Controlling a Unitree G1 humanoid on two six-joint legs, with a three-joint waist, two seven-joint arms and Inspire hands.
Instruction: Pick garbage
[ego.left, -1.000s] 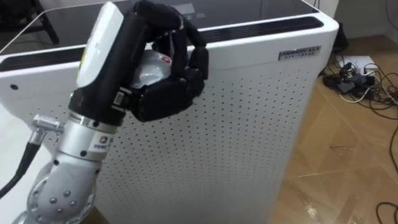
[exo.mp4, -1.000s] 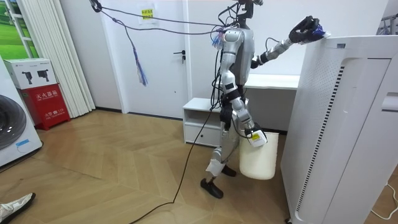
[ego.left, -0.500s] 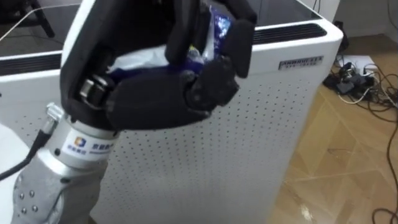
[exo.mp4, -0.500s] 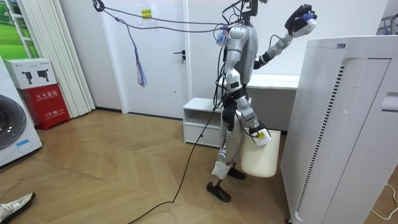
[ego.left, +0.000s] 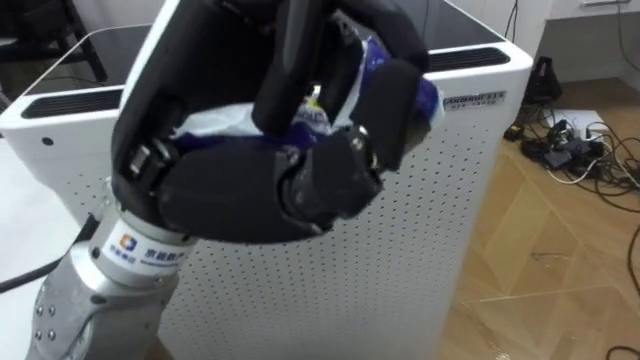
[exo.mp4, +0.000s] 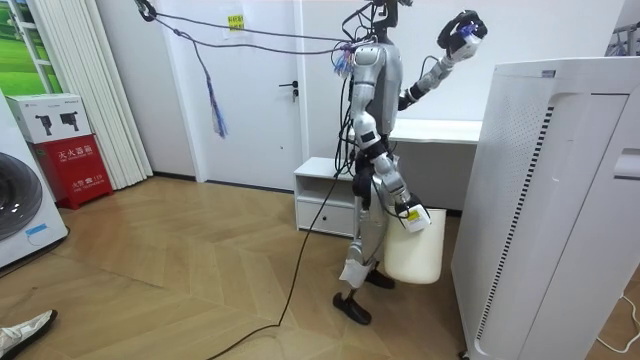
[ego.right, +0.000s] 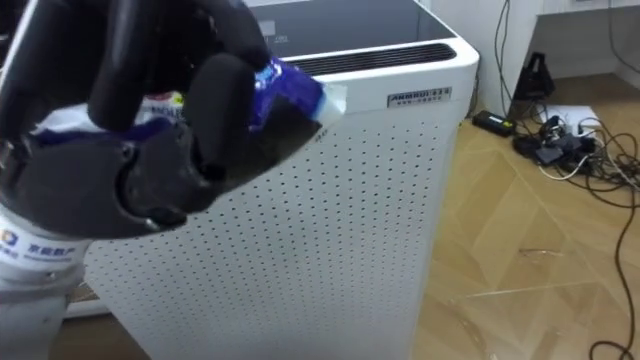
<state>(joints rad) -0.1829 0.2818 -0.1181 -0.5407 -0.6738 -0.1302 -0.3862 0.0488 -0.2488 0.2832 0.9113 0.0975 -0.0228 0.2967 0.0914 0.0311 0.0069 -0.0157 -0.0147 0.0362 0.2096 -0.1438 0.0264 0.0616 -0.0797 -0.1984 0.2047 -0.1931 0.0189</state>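
One hand (ego.left: 250, 190) (the left) is held high, fingers curled round a blue-and-white wrapper (ego.right: 293, 90) near the white air purifier (ego.left: 420, 220).

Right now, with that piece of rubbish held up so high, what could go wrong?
1. The crumpled wrapper sticks out past the curled fingers of the left robot hand, so it might slip and land on the white perforated appliance or the floor.
2. The white bin is low beside the robot's legs, far below the raised hand; a drop from up there could miss it.
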